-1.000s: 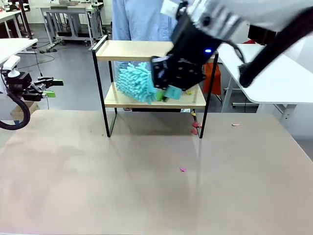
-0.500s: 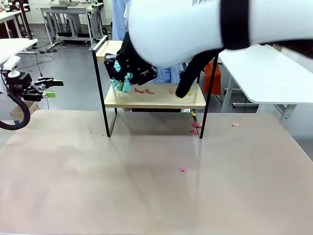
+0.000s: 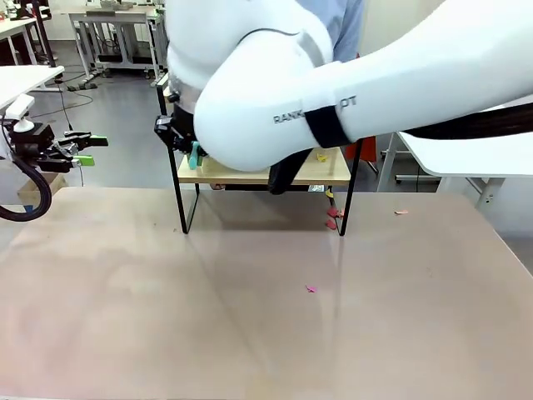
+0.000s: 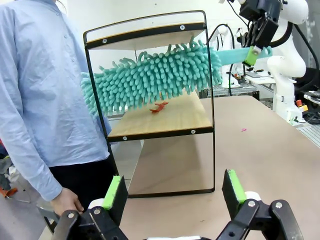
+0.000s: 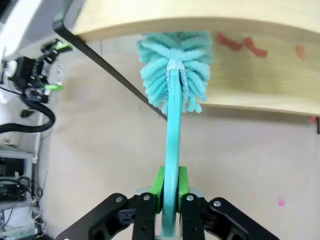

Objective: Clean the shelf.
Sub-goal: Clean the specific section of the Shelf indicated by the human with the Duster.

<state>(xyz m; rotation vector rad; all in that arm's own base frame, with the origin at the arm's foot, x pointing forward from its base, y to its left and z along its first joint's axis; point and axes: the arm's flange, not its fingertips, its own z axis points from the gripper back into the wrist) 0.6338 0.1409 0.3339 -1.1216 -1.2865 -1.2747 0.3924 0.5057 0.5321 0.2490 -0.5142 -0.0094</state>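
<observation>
clamping the duster (image 5: pixel 175 70) by its handle, the right gripper (image 5: pixel 171 184) has its fingers closed tight. the left gripper (image 4: pixel 175 192) gapes wide, holding nothing. the duster head lies between the shelf (image 4: pixel 165 120) boards, above red scraps (image 4: pixel 159 107). the shelf stands at the table (image 3: pixel 250 317) far edge, a person (image 4: pixel 45 100) beside it.
</observation>
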